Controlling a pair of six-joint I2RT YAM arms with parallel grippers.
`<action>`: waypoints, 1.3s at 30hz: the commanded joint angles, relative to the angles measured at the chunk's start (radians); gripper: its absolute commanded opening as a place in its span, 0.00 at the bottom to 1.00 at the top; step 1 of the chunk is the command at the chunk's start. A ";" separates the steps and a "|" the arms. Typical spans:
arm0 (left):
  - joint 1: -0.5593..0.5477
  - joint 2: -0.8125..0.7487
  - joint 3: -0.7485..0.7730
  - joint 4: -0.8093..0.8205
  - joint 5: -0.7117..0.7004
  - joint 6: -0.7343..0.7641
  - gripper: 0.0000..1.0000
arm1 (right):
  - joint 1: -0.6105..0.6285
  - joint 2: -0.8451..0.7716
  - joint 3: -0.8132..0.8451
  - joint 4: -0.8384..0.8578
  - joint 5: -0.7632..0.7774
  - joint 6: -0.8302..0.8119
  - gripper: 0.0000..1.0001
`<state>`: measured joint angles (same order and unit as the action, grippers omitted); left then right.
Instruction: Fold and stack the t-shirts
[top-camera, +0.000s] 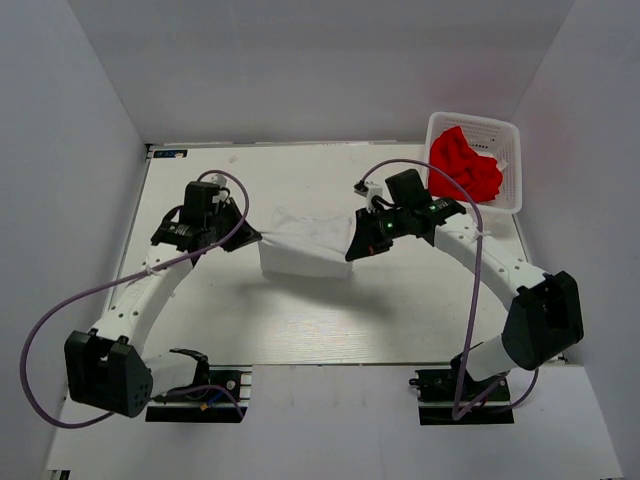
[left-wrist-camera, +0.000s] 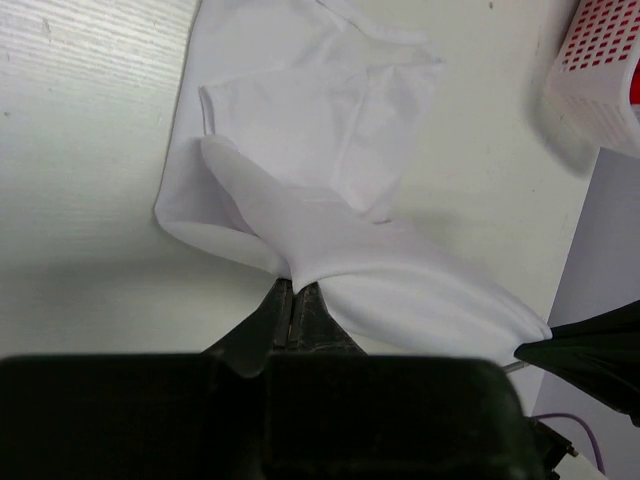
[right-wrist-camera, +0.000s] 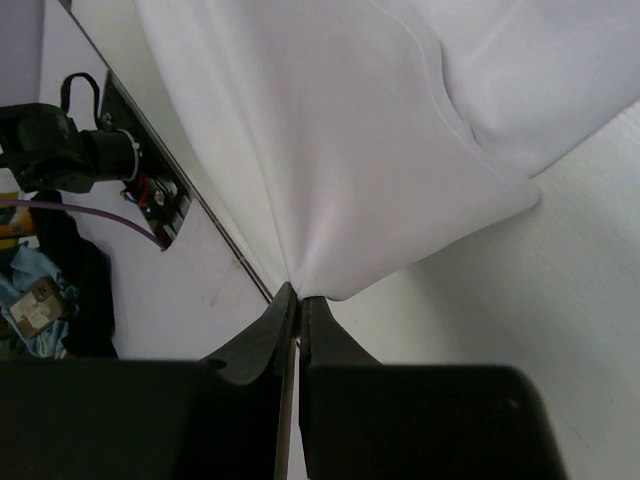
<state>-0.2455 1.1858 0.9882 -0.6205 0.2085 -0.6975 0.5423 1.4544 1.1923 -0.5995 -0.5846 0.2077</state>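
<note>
The white t-shirt (top-camera: 305, 243) hangs stretched between my two grippers over the middle of the table, its lower part resting on the tabletop. My left gripper (top-camera: 252, 236) is shut on its left edge; in the left wrist view the cloth (left-wrist-camera: 330, 200) runs out from the closed jaws (left-wrist-camera: 297, 290). My right gripper (top-camera: 352, 245) is shut on its right edge; in the right wrist view the cloth (right-wrist-camera: 350, 130) fans up from the closed jaws (right-wrist-camera: 299, 297). The red t-shirt (top-camera: 464, 165) lies crumpled in the white basket (top-camera: 507, 130) at the back right.
The basket also shows at the top right of the left wrist view (left-wrist-camera: 600, 80). The table's near edge and the arm bases (top-camera: 195, 385) lie below the shirt. Grey walls enclose the table on three sides.
</note>
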 joint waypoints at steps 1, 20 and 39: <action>0.018 0.038 0.067 0.050 -0.087 0.001 0.00 | -0.045 0.035 0.000 0.085 -0.113 -0.004 0.00; 0.028 0.570 0.429 0.125 -0.130 0.010 0.00 | -0.215 0.420 0.234 0.150 -0.143 -0.001 0.00; 0.028 0.928 0.817 0.108 -0.141 0.020 1.00 | -0.265 0.646 0.558 0.173 0.114 -0.039 0.90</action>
<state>-0.2241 2.1715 1.7550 -0.5270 0.0883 -0.6849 0.2680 2.2116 1.7309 -0.4572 -0.5282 0.1940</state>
